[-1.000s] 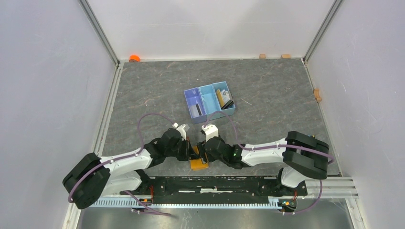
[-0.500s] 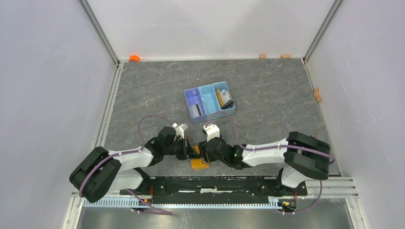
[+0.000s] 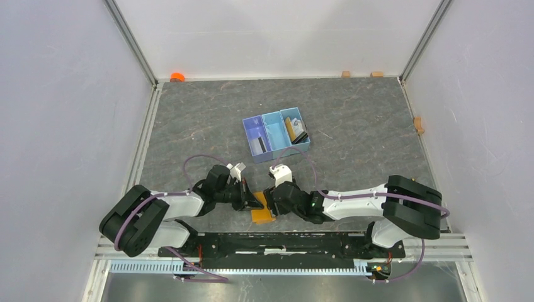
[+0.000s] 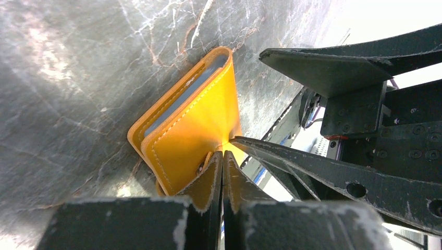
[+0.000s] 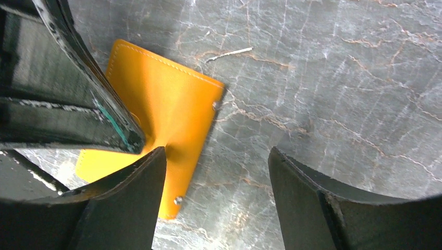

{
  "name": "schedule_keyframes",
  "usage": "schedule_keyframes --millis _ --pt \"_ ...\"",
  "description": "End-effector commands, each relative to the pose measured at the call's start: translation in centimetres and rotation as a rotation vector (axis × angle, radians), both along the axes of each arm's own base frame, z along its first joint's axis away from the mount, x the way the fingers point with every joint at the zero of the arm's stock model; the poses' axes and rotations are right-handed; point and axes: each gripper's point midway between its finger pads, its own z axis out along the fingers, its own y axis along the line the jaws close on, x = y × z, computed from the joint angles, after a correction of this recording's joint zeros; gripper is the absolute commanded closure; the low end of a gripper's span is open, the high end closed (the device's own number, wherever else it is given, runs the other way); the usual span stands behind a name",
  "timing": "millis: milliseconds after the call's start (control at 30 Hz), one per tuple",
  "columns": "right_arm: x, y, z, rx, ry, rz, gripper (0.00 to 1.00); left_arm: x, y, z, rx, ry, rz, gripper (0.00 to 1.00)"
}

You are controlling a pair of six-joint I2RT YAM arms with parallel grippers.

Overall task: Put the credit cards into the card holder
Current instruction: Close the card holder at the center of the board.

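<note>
The card holder [image 3: 262, 214] is an orange-tan wallet lying folded on the table between both arms. In the left wrist view the card holder [image 4: 193, 122] shows a light-blue edge inside its fold. My left gripper [image 4: 223, 154] is shut, its tips pressed on the wallet's cover with nothing clearly between them. My right gripper [image 5: 216, 153] is open, one finger on the card holder [image 5: 161, 104] and the other over bare table. The credit cards [image 3: 295, 129], gold and black, stand in the tray's right compartment.
The blue three-compartment tray [image 3: 274, 129] sits beyond the grippers, with a dark item [image 3: 257, 146] in its left compartment. An orange object [image 3: 177, 77] lies at the far left corner. Small tan blocks [image 3: 346, 73] line the far and right edges.
My left arm's elbow has swung rightward and its wrist has turned at the wallet. The right arm has shifted slightly. The wallet stays in place.
</note>
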Motion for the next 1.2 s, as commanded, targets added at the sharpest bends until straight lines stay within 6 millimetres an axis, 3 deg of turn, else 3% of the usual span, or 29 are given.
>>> schedule_keyframes --millis 0,467,633,767,933,1033,1100,1167 --pt "-0.8 -3.6 -1.4 -0.162 0.001 0.026 0.23 -2.1 5.8 -6.5 0.289 0.159 0.15 0.98" --pt "1.7 -5.2 6.7 -0.064 -0.147 0.034 0.2 -2.5 6.5 -7.9 0.344 0.248 0.188 0.98" --pt "2.4 -6.1 8.2 -0.038 -0.182 0.041 0.19 -1.8 6.9 -7.8 0.341 0.205 0.25 0.98" --pt "2.5 -6.6 8.2 -0.02 -0.184 0.055 0.18 1.7 6.1 -4.2 0.296 0.005 0.253 0.98" --pt "2.4 -7.5 8.1 -0.014 -0.178 0.059 0.17 5.8 4.6 3.6 0.283 -0.177 0.196 0.92" --pt "2.5 -8.0 8.0 -0.008 -0.175 0.049 0.17 6.9 3.8 7.0 0.264 -0.217 0.181 0.84" --pt "2.4 -8.1 7.7 -0.002 -0.166 0.05 0.16 7.1 3.9 8.0 0.276 -0.214 0.185 0.75" --pt "2.2 -7.9 7.4 0.003 -0.151 0.061 0.16 6.8 5.2 7.1 0.363 -0.16 0.219 0.65"
